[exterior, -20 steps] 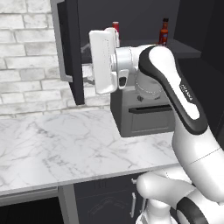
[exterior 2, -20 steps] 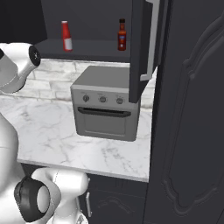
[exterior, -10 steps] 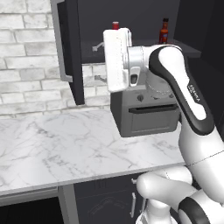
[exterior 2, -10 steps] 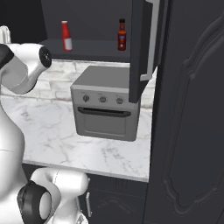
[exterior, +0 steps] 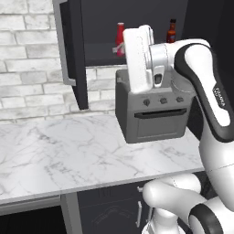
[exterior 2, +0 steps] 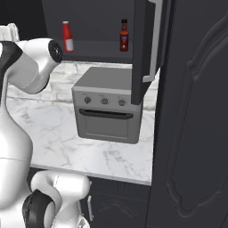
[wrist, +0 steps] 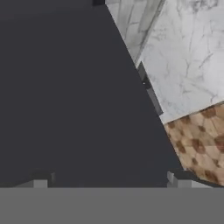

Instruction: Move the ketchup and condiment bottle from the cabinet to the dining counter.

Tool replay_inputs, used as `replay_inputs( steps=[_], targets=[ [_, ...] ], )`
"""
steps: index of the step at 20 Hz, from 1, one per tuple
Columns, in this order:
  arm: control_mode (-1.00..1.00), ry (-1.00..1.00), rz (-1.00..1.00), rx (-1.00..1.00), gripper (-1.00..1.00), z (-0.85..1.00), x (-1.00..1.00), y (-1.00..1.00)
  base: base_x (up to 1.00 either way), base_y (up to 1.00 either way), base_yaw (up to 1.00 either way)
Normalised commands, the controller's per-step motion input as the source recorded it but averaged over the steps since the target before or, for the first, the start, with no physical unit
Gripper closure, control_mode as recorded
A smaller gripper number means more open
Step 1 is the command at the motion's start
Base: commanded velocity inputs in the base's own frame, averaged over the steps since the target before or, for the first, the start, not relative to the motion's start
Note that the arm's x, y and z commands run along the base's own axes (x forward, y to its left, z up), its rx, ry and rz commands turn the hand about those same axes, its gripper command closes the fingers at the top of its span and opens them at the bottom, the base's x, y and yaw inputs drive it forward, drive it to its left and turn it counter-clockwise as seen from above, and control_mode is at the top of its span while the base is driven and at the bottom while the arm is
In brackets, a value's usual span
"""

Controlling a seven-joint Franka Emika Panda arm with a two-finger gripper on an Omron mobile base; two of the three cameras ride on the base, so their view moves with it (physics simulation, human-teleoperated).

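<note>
We judge the ketchup [exterior 2: 67, 36] light and slick, best pinched at mid-body on the cabinet [exterior 2: 95, 46] shelf, with our gripper [wrist: 109, 181] spread wide and empty.

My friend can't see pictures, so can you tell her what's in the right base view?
Two small bottles stand apart on the shelf of an open dark cabinet: a red ketchup on the left and a dark brown condiment bottle on the right. Below them a grey toaster oven sits on a white marble counter, and the white robot arm rises at the left.
</note>
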Motion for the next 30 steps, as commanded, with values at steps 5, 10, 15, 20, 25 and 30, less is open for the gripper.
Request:
replay_inputs(
  steps=[5,10,15,20,25,30],
  targets=[
    [-1.0,-0.17,0.0,-0.32,-1.0,0.04,-0.03,-0.32,0.0,0.0,0.0],
    [-1.0,-0.28,-0.02,-0.37,-1.0,-0.01,0.12,-0.24,0.0,0.0,0.0],
    [-1.0,-0.28,-0.08,-0.38,-1.0,-0.01,0.23,-0.29,0.0,0.0,0.0],
    [-1.0,-0.28,-0.09,-0.27,-1.0,-0.07,0.27,-0.42,0.0,0.0,0.0],
    [-1.0,-0.28,-0.02,-0.12,-1.0,-0.06,0.19,-0.46,0.0,0.0,0.0],
    [-1.0,-0.16,0.0,0.0,-1.0,0.0,0.27,-0.35,0.0,0.0,0.0]
  ],
)
